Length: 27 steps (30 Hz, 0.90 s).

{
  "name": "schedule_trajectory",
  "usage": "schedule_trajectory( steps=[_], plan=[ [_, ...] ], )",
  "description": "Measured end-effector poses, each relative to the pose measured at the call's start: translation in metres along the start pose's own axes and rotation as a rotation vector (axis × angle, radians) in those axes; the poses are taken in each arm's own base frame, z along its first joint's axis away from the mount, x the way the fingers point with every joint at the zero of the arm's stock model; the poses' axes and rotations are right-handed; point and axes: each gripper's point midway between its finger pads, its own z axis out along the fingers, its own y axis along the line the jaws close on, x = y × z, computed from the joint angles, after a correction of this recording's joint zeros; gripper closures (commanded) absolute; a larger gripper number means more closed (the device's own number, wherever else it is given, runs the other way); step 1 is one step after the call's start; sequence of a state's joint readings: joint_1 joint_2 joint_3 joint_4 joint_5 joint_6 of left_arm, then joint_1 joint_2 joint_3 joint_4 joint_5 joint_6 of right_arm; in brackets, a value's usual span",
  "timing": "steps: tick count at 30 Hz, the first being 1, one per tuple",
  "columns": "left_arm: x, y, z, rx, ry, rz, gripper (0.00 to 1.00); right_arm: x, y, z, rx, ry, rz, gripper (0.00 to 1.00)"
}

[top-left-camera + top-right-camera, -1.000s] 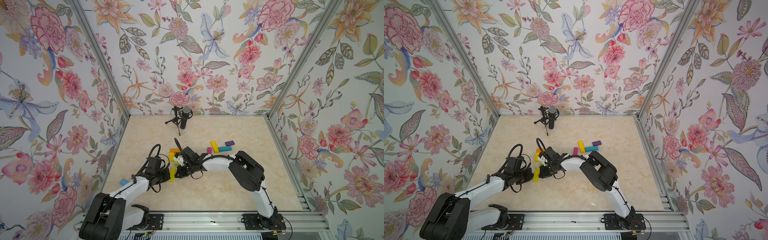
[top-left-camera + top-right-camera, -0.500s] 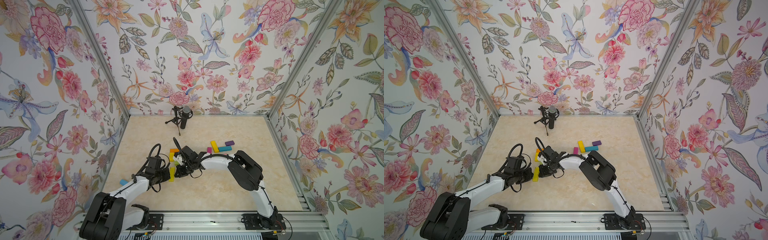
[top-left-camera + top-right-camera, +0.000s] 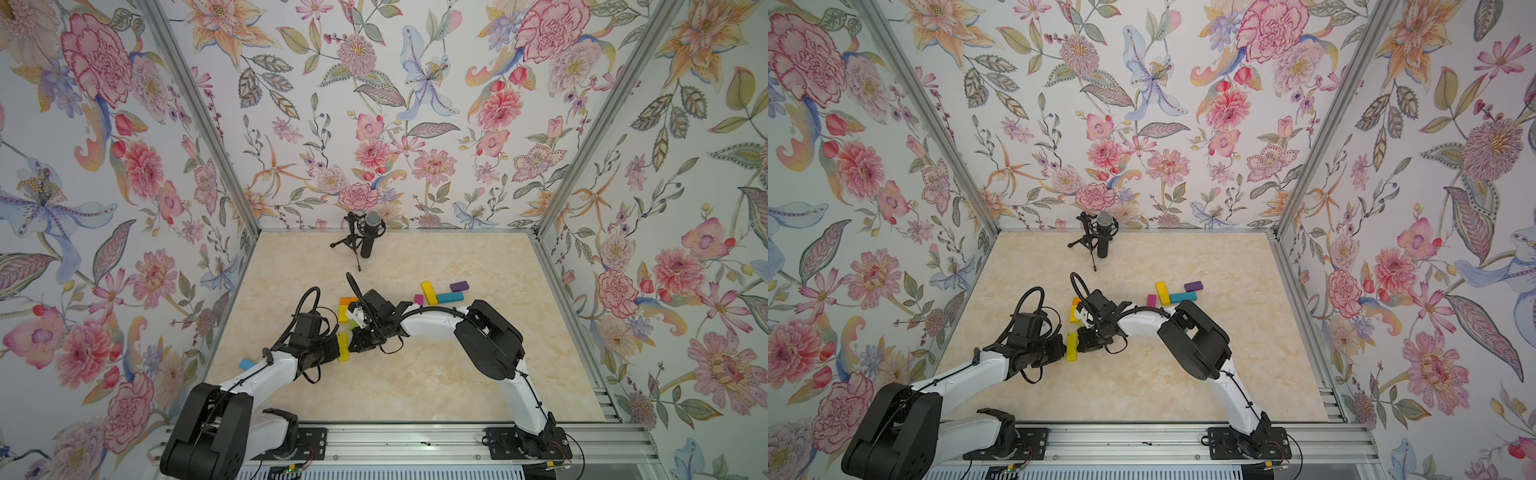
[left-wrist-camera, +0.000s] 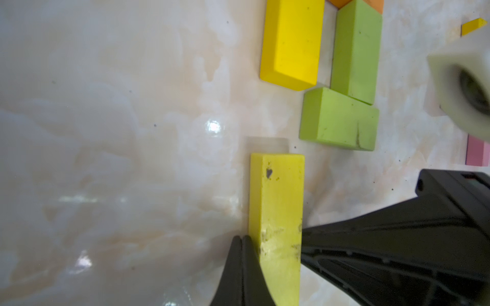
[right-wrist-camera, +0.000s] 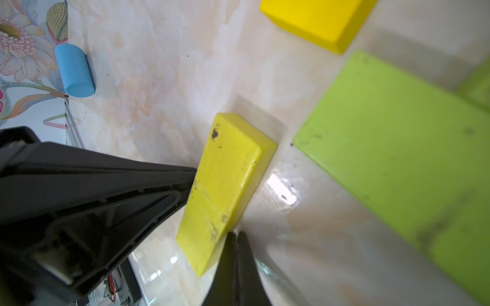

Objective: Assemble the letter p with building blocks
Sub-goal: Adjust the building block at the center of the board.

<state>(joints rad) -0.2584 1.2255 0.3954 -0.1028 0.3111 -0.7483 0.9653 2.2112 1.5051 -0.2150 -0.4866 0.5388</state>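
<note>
Yellow block (image 3: 343, 347) nudged slightly back and straighter (closed fingers (image 4: 234, 270) flank it).

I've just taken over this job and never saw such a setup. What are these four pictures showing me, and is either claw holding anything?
Two robot arms stand at the near edge of a marbled table. Two pictures look down from overhead, almost alike; the other two come from a camera on each wrist. The left gripper and right gripper, two-finger claws, are both shut and grip nothing: their closed tips rest against opposite long sides of a pale yellow block lying flat. Beyond it lie a yellow block, two lime green blocks and an orange block. Farther off sit a teal block, a purple block, a magenta block and a spare yellow block. A blue cylinder lies by the left wall; a microphone stands at the back.
</note>
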Motion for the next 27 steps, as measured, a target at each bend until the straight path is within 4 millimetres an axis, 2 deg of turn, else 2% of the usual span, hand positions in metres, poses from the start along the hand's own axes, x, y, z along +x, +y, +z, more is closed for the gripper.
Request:
schedule_trajectory(
  steps=[27],
  plan=[
    [-0.017,0.002,0.006,-0.001,-0.002,-0.005,1.00,-0.021,-0.007,0.000,0.003,-0.035,0.026,1.00]
  ],
)
